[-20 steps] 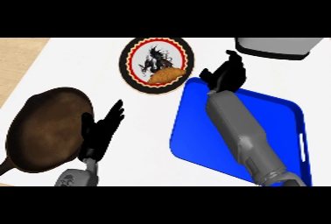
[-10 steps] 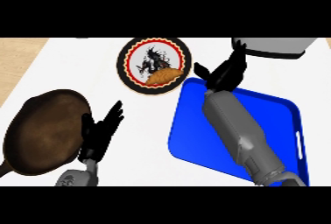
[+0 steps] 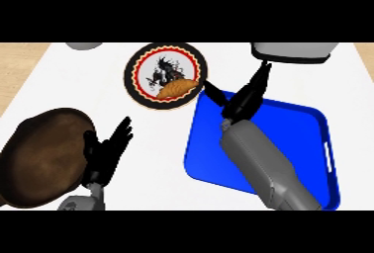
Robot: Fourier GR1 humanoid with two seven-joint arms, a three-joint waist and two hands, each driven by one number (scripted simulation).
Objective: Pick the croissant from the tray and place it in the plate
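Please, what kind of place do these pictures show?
Most likely a kitchen counter. A white worktop carries a patterned plate with a croissant on it, a blue tray, and a brown pan-like dish. A grey appliance stands at the back edge.

The white bench (image 3: 87, 89) carries a round patterned plate (image 3: 150, 62) at upper centre, a blue tray (image 3: 306, 133) at right, a dark brown pan (image 3: 40, 158) at lower left, and grey objects at the top edge, upper left (image 3: 84, 45) and upper right (image 3: 292, 52).
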